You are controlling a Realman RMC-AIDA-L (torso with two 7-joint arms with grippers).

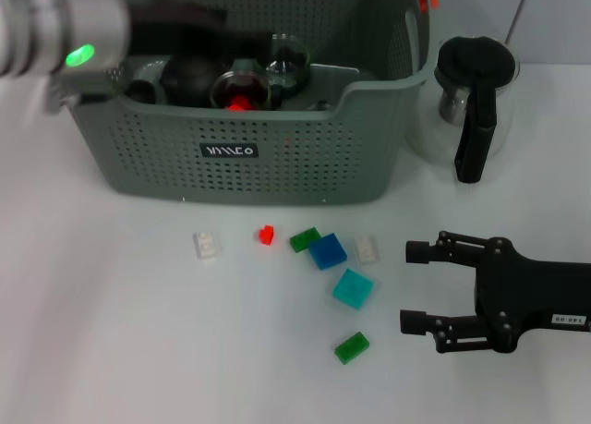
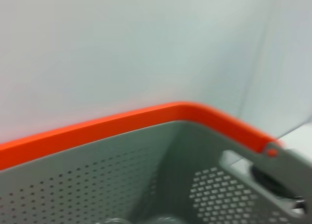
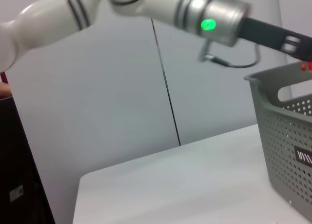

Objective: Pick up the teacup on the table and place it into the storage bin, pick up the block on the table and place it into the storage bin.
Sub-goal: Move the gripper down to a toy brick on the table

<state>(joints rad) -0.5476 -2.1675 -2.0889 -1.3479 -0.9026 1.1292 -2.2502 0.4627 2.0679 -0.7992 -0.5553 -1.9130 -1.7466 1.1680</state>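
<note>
The grey perforated storage bin (image 1: 277, 156) stands at the back of the table, and it also shows in the right wrist view (image 3: 285, 136) and left wrist view (image 2: 97, 180). My left gripper (image 1: 254, 36) reaches over the bin from the left, blurred. Just beyond its tip, inside the bin, sits a clear glass teacup (image 1: 289, 59); whether the gripper touches it I cannot tell. Several small blocks lie in front of the bin, among them a red block (image 1: 267, 235), a blue block (image 1: 328, 251) and a cyan block (image 1: 354, 288). My right gripper (image 1: 412, 286) is held open above the table, right of the blocks.
A glass kettle with a black handle and lid (image 1: 471, 101) stands right of the bin. Inside the bin are another glass cup with something red in it (image 1: 242, 90) and dark round items (image 1: 189, 78). White blocks (image 1: 207, 246) and green blocks (image 1: 351, 347) lie among the others.
</note>
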